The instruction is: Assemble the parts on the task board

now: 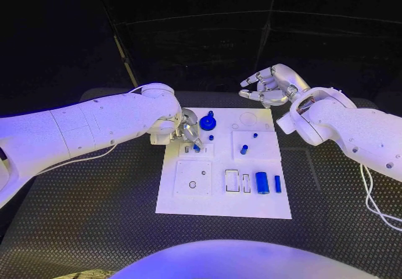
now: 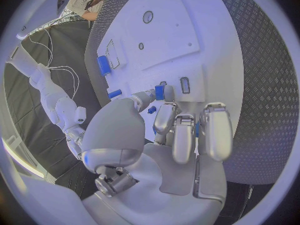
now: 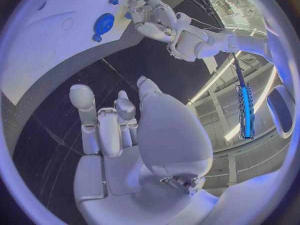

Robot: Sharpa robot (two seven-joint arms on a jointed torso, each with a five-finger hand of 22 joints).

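The white task board [image 1: 225, 200] lies mid-table. My left hand [image 1: 186, 136] is over its far left part, and thumb and a finger pinch a small blue part [image 1: 196, 147] above the board's surface. The left wrist view shows the same small blue part [image 2: 159, 92] between the fingertips, beside a rectangular slot [image 2: 185, 85]. A blue gear [image 1: 208, 122] stands just beyond the hand. My right hand [image 1: 266, 87] hangs raised past the board's far edge, fingers loosely bent and apart, holding nothing. From the right wrist, the right hand [image 3: 125, 130] faces the gear [image 3: 103, 22].
On the board stand a tiny blue peg [image 1: 211, 138] and a taller blue peg [image 1: 244, 149]. A blue cylinder [image 1: 262, 182] and a slim blue piece [image 1: 277, 183] lie near the right edge, beside two rectangular slots [image 1: 232, 180]. Black patterned table [image 1: 92, 221] surrounds the board.
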